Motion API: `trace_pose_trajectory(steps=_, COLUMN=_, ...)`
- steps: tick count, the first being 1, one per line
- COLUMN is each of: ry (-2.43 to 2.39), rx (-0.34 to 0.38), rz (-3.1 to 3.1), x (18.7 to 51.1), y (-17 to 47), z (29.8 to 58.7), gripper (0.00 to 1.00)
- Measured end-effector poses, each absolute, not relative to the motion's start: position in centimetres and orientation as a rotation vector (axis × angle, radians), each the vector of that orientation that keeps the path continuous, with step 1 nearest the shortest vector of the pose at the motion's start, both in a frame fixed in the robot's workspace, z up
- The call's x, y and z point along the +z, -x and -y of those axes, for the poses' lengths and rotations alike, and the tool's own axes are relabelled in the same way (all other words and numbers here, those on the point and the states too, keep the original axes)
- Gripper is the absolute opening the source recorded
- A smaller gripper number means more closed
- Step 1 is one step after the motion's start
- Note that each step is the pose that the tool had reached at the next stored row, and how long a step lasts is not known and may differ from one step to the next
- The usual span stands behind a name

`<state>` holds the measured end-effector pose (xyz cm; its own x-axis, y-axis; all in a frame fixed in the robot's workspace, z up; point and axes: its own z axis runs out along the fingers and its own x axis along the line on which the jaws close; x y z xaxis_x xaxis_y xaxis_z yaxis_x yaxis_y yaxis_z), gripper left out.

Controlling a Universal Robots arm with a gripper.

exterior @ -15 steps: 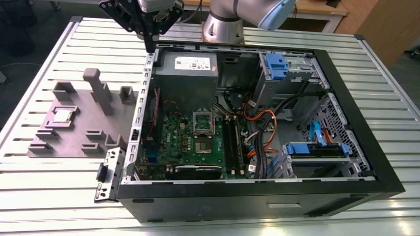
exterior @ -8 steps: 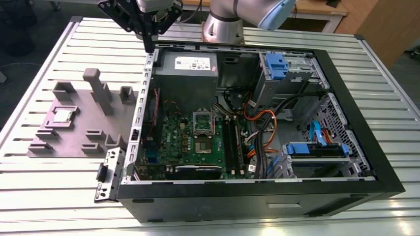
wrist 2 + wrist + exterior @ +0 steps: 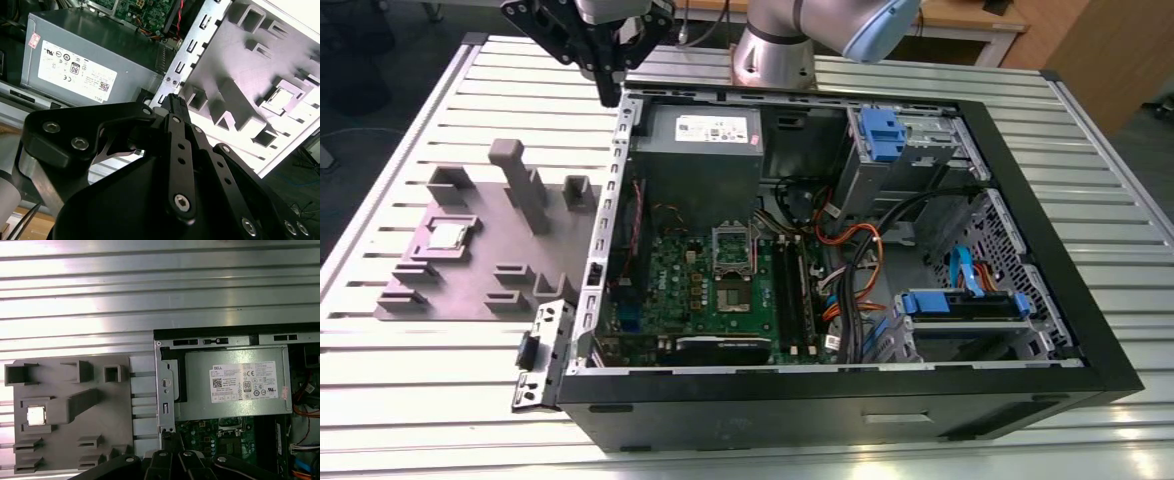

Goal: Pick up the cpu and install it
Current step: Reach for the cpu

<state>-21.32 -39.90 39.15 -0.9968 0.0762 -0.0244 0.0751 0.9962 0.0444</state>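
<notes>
The cpu (image 3: pixel 450 235) is a small shiny square chip lying in a pocket of the grey holder plate (image 3: pixel 480 285), on the exterior view's left of the open computer case (image 3: pixel 1067 330). Both wrist views show the cpu (image 3: pixel 36 415) (image 3: pixel 281 95) resting in that pocket. My gripper (image 3: pixel 607 97) hangs above the case's far corner, well beyond the cpu, shut with nothing between its fingers. Its black fingers (image 3: pixel 175 130) meet at a point over the case's edge. The silver socket frame (image 3: pixel 734 265) sits on the green motherboard inside the case.
A grey power supply (image 3: pixel 700 150) with a white label fills the case's far end near my gripper. Cables, blue drive brackets (image 3: pixel 961 300) and a drive cage crowd the exterior view's right of the case. One tall post rises from the holder plate. A ribbed metal table (image 3: pixel 427 400) carries everything.
</notes>
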Motion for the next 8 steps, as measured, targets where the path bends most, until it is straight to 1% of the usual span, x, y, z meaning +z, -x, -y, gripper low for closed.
trace_pose_trajectory(steps=8, ry=-0.118, rx=0.068, rz=-3.113, x=39.14, y=22.06, z=39.90, gripper=0.11)
